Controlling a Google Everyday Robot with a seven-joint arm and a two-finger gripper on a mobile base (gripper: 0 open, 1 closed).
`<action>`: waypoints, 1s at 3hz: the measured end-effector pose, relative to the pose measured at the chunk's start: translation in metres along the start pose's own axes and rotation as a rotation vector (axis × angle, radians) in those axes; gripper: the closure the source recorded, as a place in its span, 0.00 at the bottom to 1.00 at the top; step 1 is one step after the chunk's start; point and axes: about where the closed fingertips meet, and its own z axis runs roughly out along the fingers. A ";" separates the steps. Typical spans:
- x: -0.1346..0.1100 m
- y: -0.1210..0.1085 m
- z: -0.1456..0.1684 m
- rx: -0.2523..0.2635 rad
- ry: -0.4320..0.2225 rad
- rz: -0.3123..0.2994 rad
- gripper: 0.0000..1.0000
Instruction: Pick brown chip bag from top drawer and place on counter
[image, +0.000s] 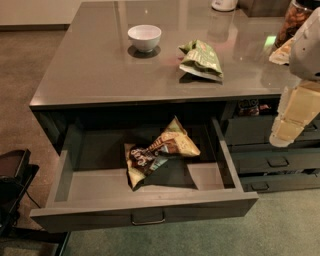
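The top drawer (75, 207) stands pulled out toward the near side, its bar handle (148, 219) facing front, so access is judged ready. The brown chip bag (159, 154) lies crumpled on the drawer floor, roughly at its middle and a little toward the far wall, touching nothing but the drawer. The gripper (286, 127) hangs at the right edge of the scene, in front of the narrower stacked drawers (272, 161), to the right of the open drawer and well apart from the bag; whether the jaws are released or clenched I cannot tell, but the bag is plainly not in them. On the counter (95, 70) sit a white bowl (144, 37) and a green chip bag (202, 60). By my reading only the opening is done: reaching in, grasping, lifting out and setting the bag on the surface all remain.
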 end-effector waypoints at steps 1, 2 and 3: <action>0.000 0.000 0.000 0.000 0.000 0.000 0.00; -0.005 0.001 0.008 0.012 -0.031 -0.008 0.00; -0.016 0.005 0.035 0.020 -0.089 -0.031 0.00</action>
